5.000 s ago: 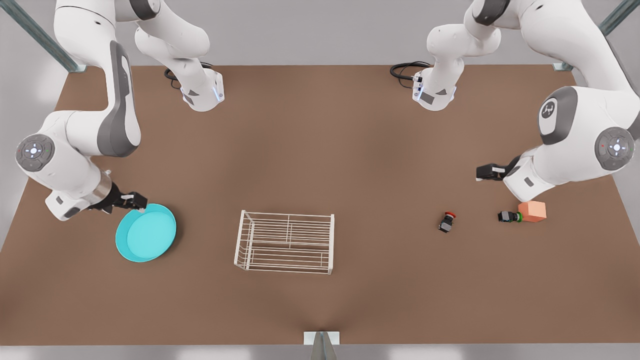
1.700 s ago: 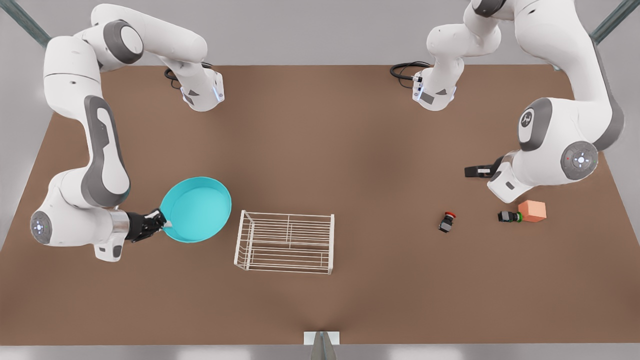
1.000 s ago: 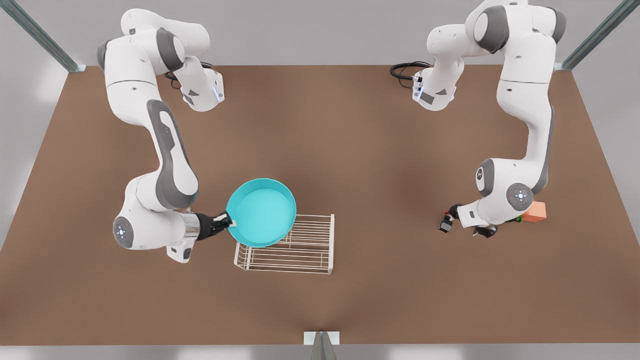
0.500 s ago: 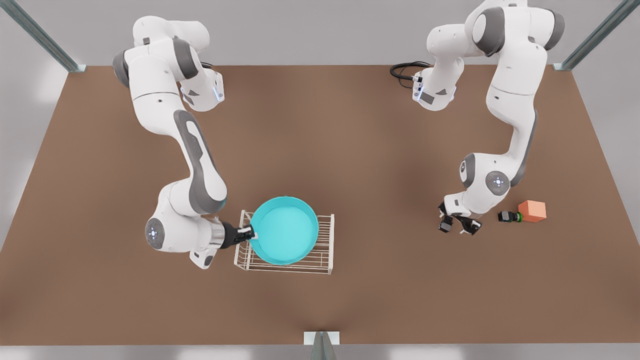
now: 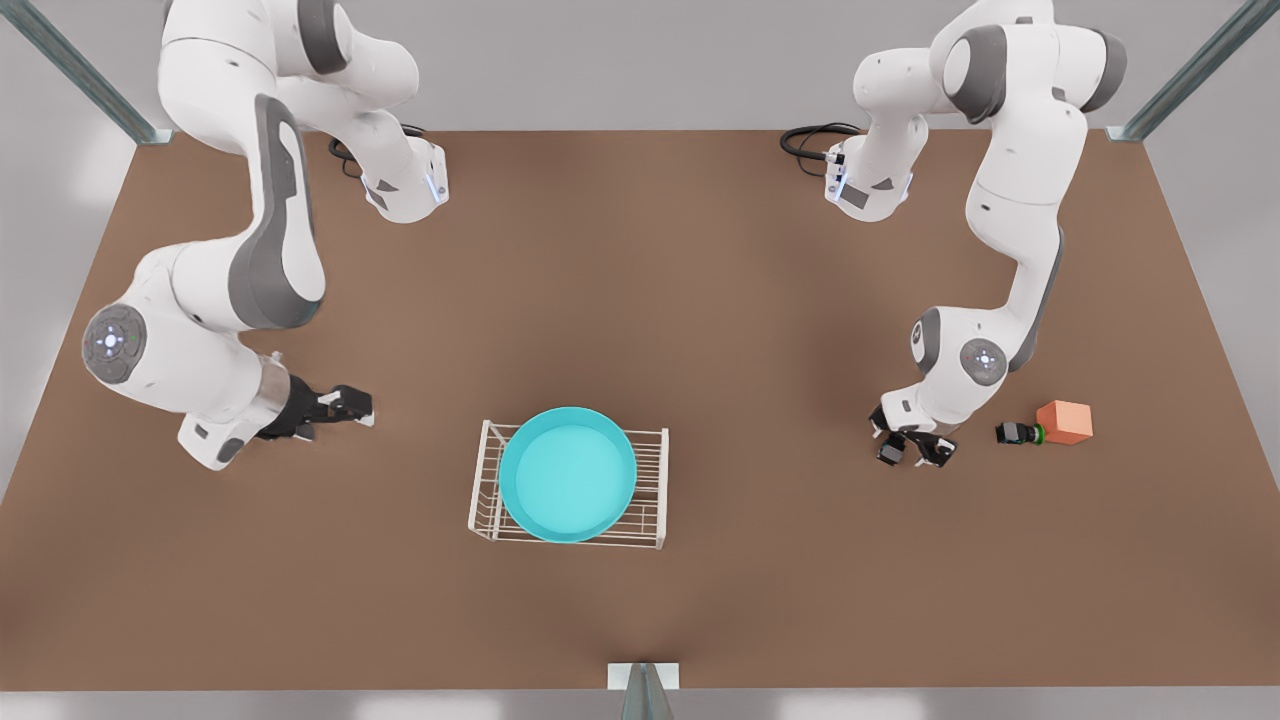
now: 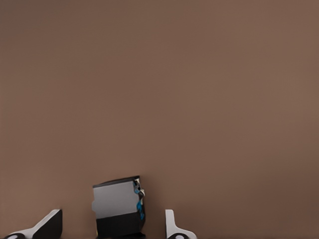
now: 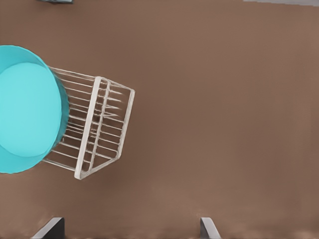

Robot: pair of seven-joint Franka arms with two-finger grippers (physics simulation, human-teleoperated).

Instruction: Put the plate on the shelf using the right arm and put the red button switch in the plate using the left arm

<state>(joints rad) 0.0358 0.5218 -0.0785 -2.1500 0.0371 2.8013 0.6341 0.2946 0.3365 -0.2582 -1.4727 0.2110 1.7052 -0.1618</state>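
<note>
Worktop point(image 5: 700, 300) takes up most of what I see in the front view, brown and bare across its middle and far half. On it, toward the near edge, the shelf point(image 5: 655, 475) stands with the plate point(image 5: 567, 474) lying flat on its bars; the plate reaches nearly from the shelf's far rail to its near rail, and uncovered bars show at the front view's right end. My right wrist view gives the same pair from the side: plate point(image 7: 27, 109) over one end of the shelf point(image 7: 107, 124), bare bars at the other, open brown surface beyond.

I see the right claw point(image 5: 340, 405) on the front view's left, well apart from the shelf, fingers spread and holding nothing; its two fingertips point(image 7: 50, 228) stand wide apart in its own camera.

The left claw point(image 5: 912, 447) is down at the worktop on the front view's right, fingers apart on either side of the red button switch point(image 5: 890, 450). Its wrist view shows what the front view cannot: the switch's black body point(image 6: 118, 206) sits between the fingertips point(image 6: 172, 226) with gaps on both sides.

Just right of that lie a black switch with a green end point(image 5: 1018, 433) and a salmon cube point(image 5: 1064, 421), touching each other.
</note>
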